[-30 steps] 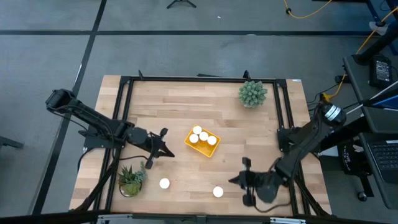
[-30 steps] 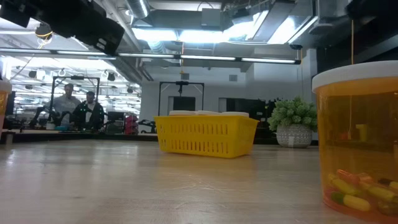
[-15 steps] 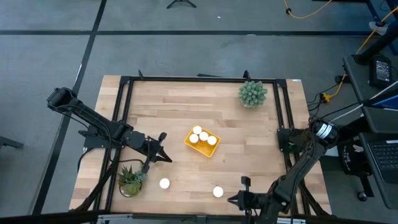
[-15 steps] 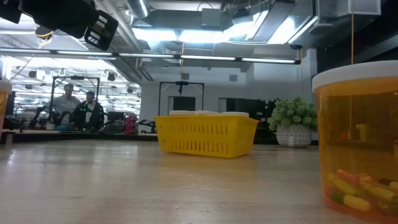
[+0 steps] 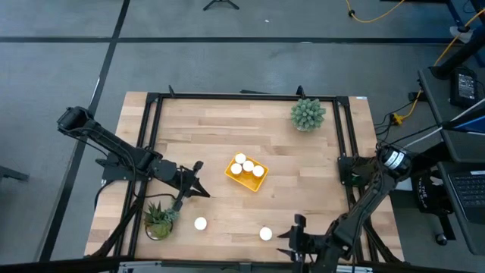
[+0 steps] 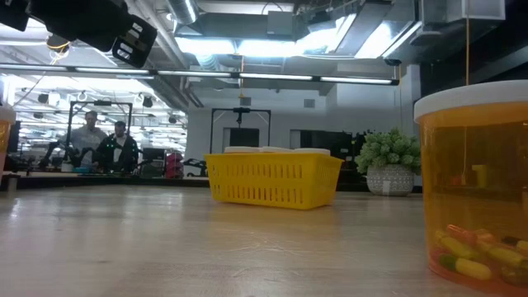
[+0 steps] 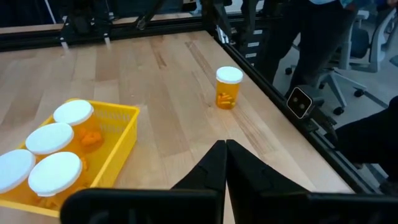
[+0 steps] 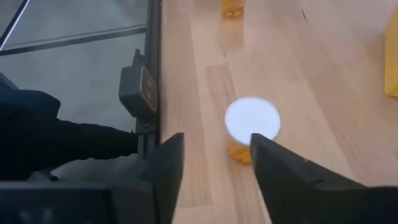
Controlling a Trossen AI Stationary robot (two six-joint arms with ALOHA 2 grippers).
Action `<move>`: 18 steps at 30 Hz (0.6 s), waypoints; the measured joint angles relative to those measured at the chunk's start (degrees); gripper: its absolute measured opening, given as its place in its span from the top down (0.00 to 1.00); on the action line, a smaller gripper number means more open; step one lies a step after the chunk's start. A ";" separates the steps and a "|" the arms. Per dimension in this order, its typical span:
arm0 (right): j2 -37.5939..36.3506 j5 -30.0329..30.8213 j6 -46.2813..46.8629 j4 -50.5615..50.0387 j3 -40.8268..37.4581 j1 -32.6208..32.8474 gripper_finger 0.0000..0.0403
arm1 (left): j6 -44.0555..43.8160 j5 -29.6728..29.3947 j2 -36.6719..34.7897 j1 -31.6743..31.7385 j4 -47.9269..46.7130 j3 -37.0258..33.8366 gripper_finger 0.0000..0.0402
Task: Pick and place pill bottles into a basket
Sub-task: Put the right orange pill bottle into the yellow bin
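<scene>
The yellow basket (image 5: 247,173) sits mid-table with several white-capped pill bottles (image 7: 56,137) standing in it. Two more pill bottles stand upright on the wood near the front edge, one (image 5: 200,224) toward the left and one (image 5: 265,233) toward the right. My right gripper (image 5: 282,241) is open at the front edge, pointing toward the table's left. The right-hand bottle (image 8: 252,124) stands just ahead of its fingertips, apart from them. My left gripper (image 5: 206,192) is shut with nothing in it, above the table to the left of the basket.
One potted plant (image 5: 308,114) stands at the far right and another (image 5: 160,220) at the near left, beside the left bottle. A black frame rail (image 8: 149,74) runs along the front edge, close beside my right gripper. People show in the room behind (image 6: 103,142).
My right gripper has drawn back toward the table's near edge, away from the middle, and come down near the right-hand bottle. Its fingers have then opened. The bottles and the basket have kept their places.
</scene>
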 joint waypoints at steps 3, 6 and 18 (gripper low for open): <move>0.00 -0.02 0.06 0.00 0.00 -0.54 0.45 | 0.00 0.00 0.00 0.00 -0.01 0.00 0.98; 0.31 0.06 -0.17 0.06 -0.02 -0.93 0.38 | -0.02 0.02 0.00 0.00 0.00 0.00 0.99; 6.53 0.55 3.23 -1.63 -0.09 -2.26 0.30 | -0.02 0.02 0.00 0.00 -0.02 0.00 0.99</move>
